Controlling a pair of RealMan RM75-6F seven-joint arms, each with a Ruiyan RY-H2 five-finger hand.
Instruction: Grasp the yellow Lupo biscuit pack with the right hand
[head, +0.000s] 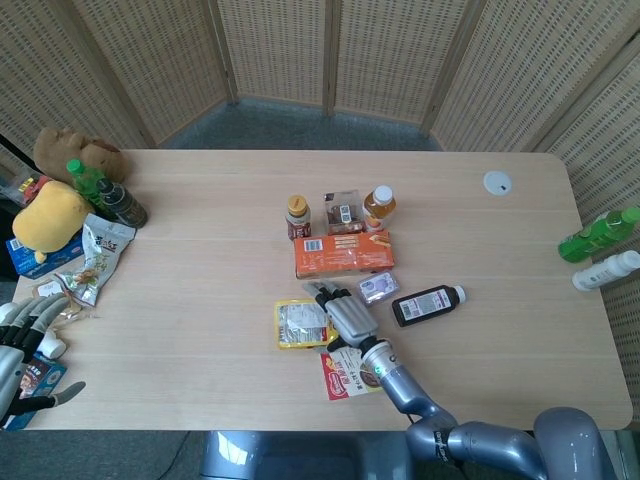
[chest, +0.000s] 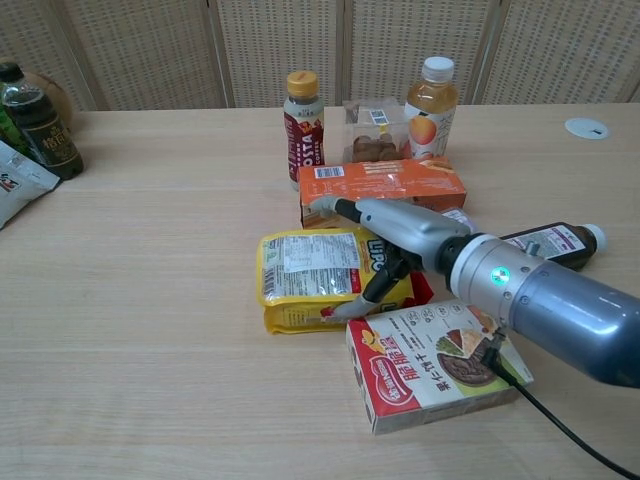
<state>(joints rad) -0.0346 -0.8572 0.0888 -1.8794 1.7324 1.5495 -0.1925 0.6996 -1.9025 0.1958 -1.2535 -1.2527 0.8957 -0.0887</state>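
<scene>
The yellow Lupo biscuit pack (chest: 305, 278) (head: 298, 325) lies flat near the table's front middle, label up. My right hand (chest: 392, 236) (head: 345, 314) reaches over the pack's right end. Its fingers stretch out above the pack towards the orange box, and its thumb points down at the pack's front right edge. The fingers are apart and I see no grip on the pack. My left hand (head: 24, 340) hangs off the table's left edge with its fingers spread, holding nothing.
A red biscuit box (chest: 438, 362) lies just right of and in front of the pack, under my right forearm. Behind the pack stand an orange box (chest: 382, 186), a brown bottle (chest: 303, 124), a clear box (chest: 372, 128) and a juice bottle (chest: 430, 106). A dark bottle (chest: 548, 240) lies to the right.
</scene>
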